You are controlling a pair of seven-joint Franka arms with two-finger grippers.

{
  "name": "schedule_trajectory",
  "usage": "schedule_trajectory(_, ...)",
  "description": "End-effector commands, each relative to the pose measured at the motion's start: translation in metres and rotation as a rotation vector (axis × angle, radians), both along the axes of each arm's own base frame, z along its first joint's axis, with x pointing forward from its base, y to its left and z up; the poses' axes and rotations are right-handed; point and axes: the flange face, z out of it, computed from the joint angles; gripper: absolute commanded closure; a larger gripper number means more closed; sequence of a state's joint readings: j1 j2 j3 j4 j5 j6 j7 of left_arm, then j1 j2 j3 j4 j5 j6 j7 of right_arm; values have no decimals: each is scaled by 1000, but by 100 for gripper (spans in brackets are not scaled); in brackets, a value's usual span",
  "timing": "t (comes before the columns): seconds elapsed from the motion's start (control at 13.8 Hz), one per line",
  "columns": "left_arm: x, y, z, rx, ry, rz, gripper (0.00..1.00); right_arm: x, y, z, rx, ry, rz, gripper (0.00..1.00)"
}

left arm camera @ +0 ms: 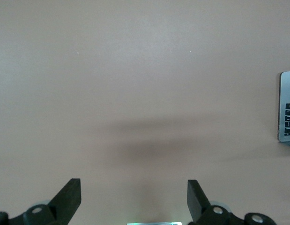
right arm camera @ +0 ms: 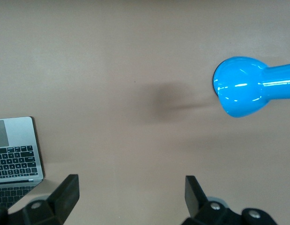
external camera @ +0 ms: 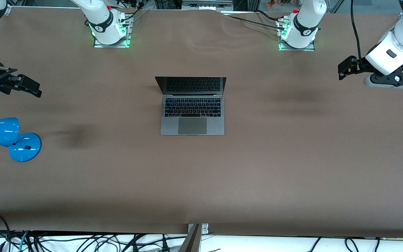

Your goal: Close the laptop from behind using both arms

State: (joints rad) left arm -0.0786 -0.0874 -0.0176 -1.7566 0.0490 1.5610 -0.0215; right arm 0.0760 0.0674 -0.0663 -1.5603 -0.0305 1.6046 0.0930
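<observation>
The laptop (external camera: 192, 106) is seen open at the middle of the brown table (external camera: 257, 157), its base flat, its trackpad edge nearest the front camera and its screen raised along the edge toward the arm bases. Bare tabletop is seen on every side of it; nothing touches its edges.

The left gripper (external camera: 345, 68) is held in the air over bare table toward the left arm's end, well apart from the laptop. In the left wrist view its fingers (left arm camera: 67, 199) are seen spread wide with nothing between them, and only one corner of the laptop (left arm camera: 287, 108) shows at the picture's margin.

The right gripper (external camera: 30, 86) is held in the air over the right arm's end of the table, also well apart from the laptop. Its fingers (right arm camera: 65, 194) are likewise apart and empty (a keyboard corner of the laptop (right arm camera: 16, 157) shows in that wrist view).

A blue desk lamp (external camera: 11, 138) is noted at the right arm's end, nearer the front camera than the right gripper; its head (right arm camera: 243, 86) shows in the right wrist view. A wide band of bare table lies between lamp and laptop.
</observation>
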Motion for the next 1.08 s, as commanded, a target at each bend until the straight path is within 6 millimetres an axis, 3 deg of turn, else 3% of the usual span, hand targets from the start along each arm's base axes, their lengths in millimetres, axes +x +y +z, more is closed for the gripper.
schedule_trajectory(0.0, -3, -2, 1, -22, -13, 4, 0, -1, -1, 2, 15, -10, 4, 0)
schedule_trajectory(0.8, -1, -2, -3, -22, -4, -5, 0, -1, -1, 2, 15, -9, 4, 0)
schedule_trajectory(1.01, -2, -12, 2, -21, -9, -14, 0, -1, -1, 2, 15, -9, 4, 0)
